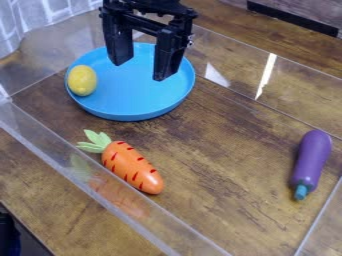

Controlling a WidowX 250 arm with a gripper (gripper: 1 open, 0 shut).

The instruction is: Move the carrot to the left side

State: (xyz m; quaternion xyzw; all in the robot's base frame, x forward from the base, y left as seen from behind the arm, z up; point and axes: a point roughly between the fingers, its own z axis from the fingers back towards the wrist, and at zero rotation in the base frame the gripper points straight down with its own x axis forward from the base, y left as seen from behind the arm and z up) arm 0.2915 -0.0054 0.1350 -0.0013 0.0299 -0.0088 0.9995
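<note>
Lemon-like ball (83,79) comes first on the left; it lies inside the blue plate (123,103), just to the left of the gripper (147,61) and a little lower. The plate holds nothing else that I can see. The gripper hangs over the middle of this plate, pointing down, with its jaws fully apart and nothing between them.

The carrot (132,166) lies on the wooden table (227,130), below the gripper and nearer to the camera, well apart from the plate. Its green top points to the upper left and its orange tip to the lower right. The eggplant (310,162) is far to the right of the gripper, also nearer to the camera.

What could go wrong, in my judgement: the gripper is above the plate, not above the carrot, so if it descends here it could hit the plate rim or push the ball. The carrot lies diagonally, so jaws that are not turned across its body may slip off it. The clear wall (54,135) around the table stands close to the carrot on the left, and a wide movement may knock the carrot against it.
</note>
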